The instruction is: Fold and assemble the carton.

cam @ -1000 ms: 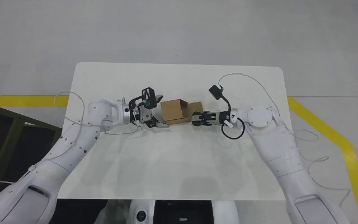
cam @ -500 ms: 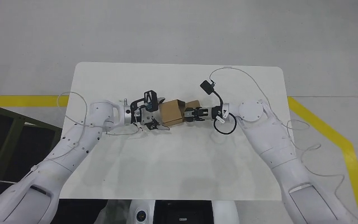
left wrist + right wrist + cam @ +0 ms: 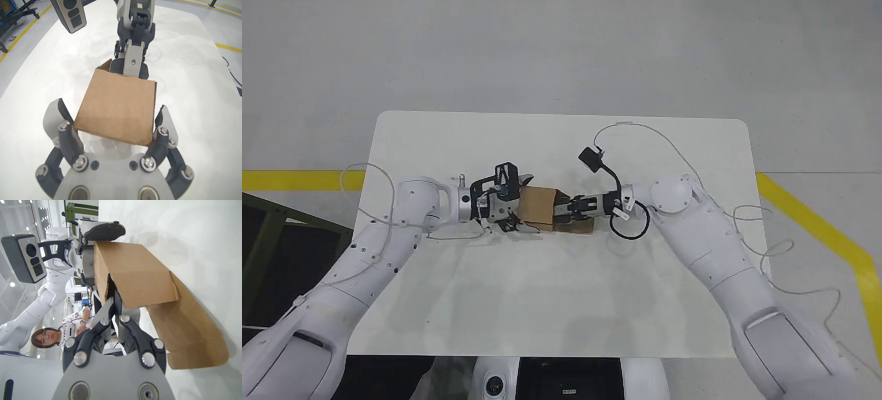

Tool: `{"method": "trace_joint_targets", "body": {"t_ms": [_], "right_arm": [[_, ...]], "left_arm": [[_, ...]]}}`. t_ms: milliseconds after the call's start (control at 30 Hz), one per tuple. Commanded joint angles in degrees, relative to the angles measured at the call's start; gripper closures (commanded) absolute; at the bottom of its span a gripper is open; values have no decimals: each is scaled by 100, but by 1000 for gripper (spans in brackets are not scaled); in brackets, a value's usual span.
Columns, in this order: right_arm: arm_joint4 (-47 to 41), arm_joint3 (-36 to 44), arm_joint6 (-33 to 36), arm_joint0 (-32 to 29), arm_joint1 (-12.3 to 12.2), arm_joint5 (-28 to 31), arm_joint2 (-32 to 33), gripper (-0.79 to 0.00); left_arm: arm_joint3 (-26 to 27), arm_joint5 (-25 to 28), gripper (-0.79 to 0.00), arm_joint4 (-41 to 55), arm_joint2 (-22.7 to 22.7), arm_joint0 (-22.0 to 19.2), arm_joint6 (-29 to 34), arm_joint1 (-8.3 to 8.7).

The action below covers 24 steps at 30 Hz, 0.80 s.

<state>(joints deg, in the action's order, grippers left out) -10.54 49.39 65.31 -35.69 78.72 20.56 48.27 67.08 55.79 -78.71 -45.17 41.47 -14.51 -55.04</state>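
Observation:
A brown carton (image 3: 538, 205) lies on its side in the middle of the white table (image 3: 662, 290). My left gripper (image 3: 512, 210) is open, and the carton's closed end (image 3: 117, 106) sits between its spread fingers (image 3: 160, 117), touching or nearly touching both. One of its pads (image 3: 105, 232) rests against a carton wall (image 3: 136, 275). Opposite it, my right gripper (image 3: 564, 212) is shut, with its tips (image 3: 113, 298) pushed into the carton's open end. The same gripper (image 3: 132, 72) dips behind the carton's far edge. A loose flap (image 3: 189, 323) hangs out beside it.
A thin cable (image 3: 642, 130) loops from the right arm over the back of the table. The tabletop spreads bare and white around the carton, with wide room at the front and towards both side edges.
The right arm has pushed leftward, its shut gripper going into the carton's open end. The carton has slid left, in between the left gripper's fingers, and the flap still hangs out.

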Motion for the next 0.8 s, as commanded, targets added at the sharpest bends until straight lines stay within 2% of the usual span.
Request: {"method": "trace_joint_targets", "body": {"t_ms": [0,133,333,467,767], "right_arm": [[-22,-42,38,21,11,23,-16,0],[-48,-128,152,84,-31,-52,94,0],[243,30,464,59,-229,-330,393,0],[434,149,372,-16,-318,-411,530,0],[334,-210,-182,170,-122,-138,215,0]], "left_arm": [[20,16,-785,-84,-44,23,-57,16],[43,62,-785,-228,-114,73,-125,43],[37,130,-785,-334,-170,117,-177,52],[31,182,-785,-339,-194,127,-183,46],[13,174,-785,-349,-261,154,-151,30]]}}
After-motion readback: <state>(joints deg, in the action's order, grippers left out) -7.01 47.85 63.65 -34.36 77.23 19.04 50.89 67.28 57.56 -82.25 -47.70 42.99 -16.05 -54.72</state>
